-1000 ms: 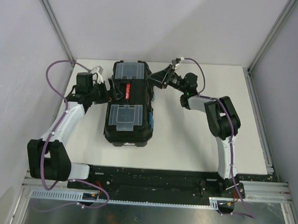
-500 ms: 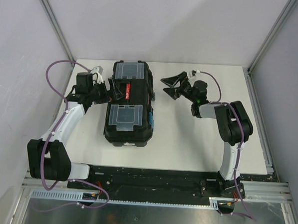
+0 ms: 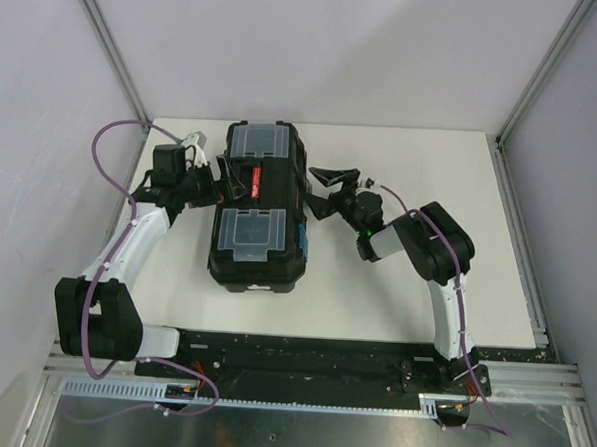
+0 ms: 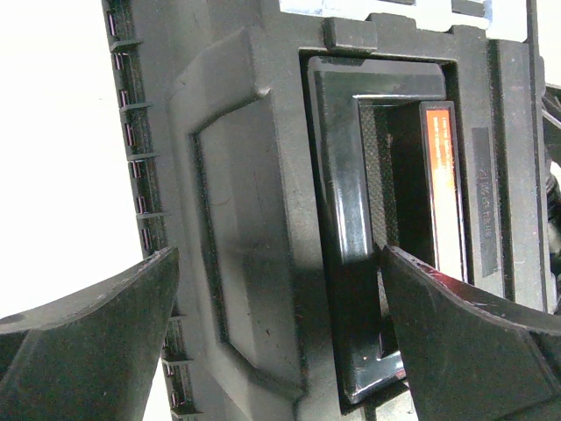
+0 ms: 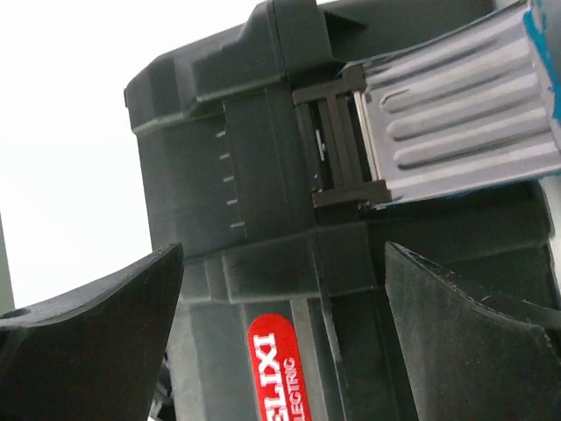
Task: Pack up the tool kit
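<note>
White table [image 3: 416, 280] enclosed by pale grey walls. The black toolbox [image 3: 281, 205] lies closed, left of the table's centre, with its long axis running away from the arm bases. A far lid compartment [image 3: 258, 139] and a near lid compartment [image 3: 250, 228], both clear, flank the red-marked handle [image 3: 253, 179], which is folded into its recess. A ribbed latch [image 5: 456, 114] with a blue edge sits on the box's right side wall. The left gripper [image 3: 218, 184], jaws spread wide, straddles the box's left edge, with one finger [image 4: 456, 351] over the handle; contact cannot be judged. The right gripper [image 3: 318, 191], likewise spread wide and holding nothing, faces the right side wall near the latch.
</note>
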